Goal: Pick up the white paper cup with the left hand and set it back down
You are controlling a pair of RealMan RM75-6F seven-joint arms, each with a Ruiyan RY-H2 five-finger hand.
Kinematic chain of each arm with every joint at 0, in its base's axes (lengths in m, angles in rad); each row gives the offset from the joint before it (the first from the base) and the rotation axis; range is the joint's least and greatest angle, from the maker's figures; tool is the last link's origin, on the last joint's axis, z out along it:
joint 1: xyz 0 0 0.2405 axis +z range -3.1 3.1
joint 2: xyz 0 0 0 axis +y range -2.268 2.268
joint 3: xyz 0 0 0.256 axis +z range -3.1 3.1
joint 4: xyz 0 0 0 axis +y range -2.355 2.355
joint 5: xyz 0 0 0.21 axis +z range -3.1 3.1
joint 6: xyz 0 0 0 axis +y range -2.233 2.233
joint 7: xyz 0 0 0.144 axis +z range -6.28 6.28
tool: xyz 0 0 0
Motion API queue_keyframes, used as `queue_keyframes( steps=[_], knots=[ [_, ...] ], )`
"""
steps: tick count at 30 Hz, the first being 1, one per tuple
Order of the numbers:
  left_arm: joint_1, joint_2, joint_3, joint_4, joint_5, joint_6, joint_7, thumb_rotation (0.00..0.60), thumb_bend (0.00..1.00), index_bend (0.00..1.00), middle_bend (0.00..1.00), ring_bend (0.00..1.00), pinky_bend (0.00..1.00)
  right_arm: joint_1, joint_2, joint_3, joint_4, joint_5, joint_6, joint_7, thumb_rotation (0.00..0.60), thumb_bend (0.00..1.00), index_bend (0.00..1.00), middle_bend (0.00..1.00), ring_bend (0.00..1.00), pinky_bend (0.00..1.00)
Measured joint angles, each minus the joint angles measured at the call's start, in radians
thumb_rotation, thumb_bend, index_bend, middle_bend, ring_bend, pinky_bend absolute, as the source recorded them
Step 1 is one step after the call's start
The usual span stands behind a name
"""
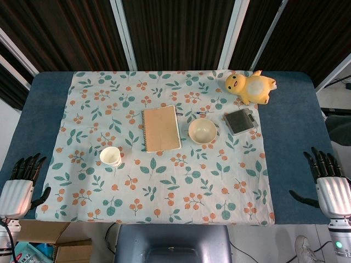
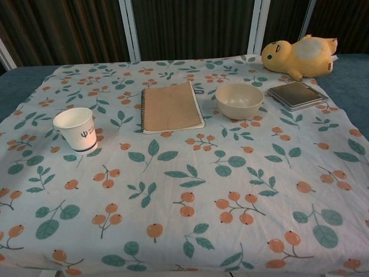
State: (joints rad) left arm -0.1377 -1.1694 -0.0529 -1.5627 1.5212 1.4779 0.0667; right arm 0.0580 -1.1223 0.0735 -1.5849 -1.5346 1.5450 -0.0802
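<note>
The white paper cup [image 1: 111, 156] is seen upright near the surface's [image 1: 44, 104] left edge. Only the head view shows the left hand [image 1: 19, 186] and right hand [image 1: 328, 183], fingers spread, empty, at the near corners.

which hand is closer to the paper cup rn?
Left. The left hand sits at the table's near-left edge, just left of the white paper cup; the right hand is across the table at the near-right edge.

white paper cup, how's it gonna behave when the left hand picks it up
The white paper cup looks empty in the head view, so it is probably very light. Its thin paper wall would likely dent under a firm squeeze. Standing upright on the soft cloth, it may tip if nudged near its rim by the left hand.
</note>
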Motion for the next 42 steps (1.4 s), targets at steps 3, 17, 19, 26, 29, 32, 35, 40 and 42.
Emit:
queue_keyframes(
  steps=[3,17,19,26,29,32,35,40,42],
  knots=[
    [-0.002,0.002,0.001,-0.001,0.003,-0.001,0.002,0.6,0.34,0.0,0.0,0.0,0.0,-0.003,0.003,-0.001,-0.002,0.002,0.002,0.002,0.491,0.09,0.0,0.0,0.0,0.0],
    [-0.034,0.033,-0.005,-0.059,0.03,-0.023,0.075,0.6,0.34,0.0,0.0,0.0,0.0,-0.007,0.013,0.004,0.007,0.005,0.007,0.029,0.49,0.09,0.0,0.0,0.0,0.0],
    [-0.05,0.044,-0.008,-0.083,0.043,-0.033,0.1,0.6,0.35,0.0,0.0,0.0,0.0,-0.007,0.015,0.004,0.004,0.006,0.007,0.029,0.49,0.09,0.0,0.0,0.0,0.0],
    [-0.151,0.084,-0.049,-0.194,0.038,-0.154,0.148,0.6,0.35,0.0,0.0,0.0,0.0,-0.011,0.018,0.003,-0.001,0.013,0.006,0.033,0.49,0.09,0.0,0.0,0.0,0.0],
    [-0.218,0.094,-0.083,-0.23,0.008,-0.235,0.182,0.6,0.36,0.0,0.0,0.0,0.0,-0.014,0.021,0.005,0.0,0.016,0.01,0.036,0.491,0.09,0.0,0.0,0.0,0.0],
    [-0.284,0.094,-0.115,-0.251,-0.035,-0.312,0.247,0.6,0.32,0.0,0.0,0.0,0.0,-0.018,0.023,0.007,0.002,0.024,0.012,0.04,0.491,0.09,0.0,0.0,0.0,0.0],
    [-0.337,0.08,-0.133,-0.247,-0.07,-0.367,0.346,0.6,0.29,0.0,0.0,0.0,0.0,-0.022,0.023,0.009,0.006,0.029,0.015,0.045,0.49,0.09,0.0,0.0,0.0,0.0],
    [-0.435,0.025,-0.143,-0.211,-0.183,-0.479,0.566,0.6,0.29,0.0,0.0,0.0,0.0,-0.026,0.023,0.009,0.01,0.026,0.022,0.056,0.493,0.09,0.0,0.0,0.0,0.0],
    [-0.47,-0.005,-0.143,-0.191,-0.245,-0.514,0.634,0.6,0.29,0.0,0.0,0.0,0.0,-0.026,0.023,0.009,0.01,0.024,0.022,0.057,0.491,0.09,0.0,0.0,0.0,0.0]
  ],
)
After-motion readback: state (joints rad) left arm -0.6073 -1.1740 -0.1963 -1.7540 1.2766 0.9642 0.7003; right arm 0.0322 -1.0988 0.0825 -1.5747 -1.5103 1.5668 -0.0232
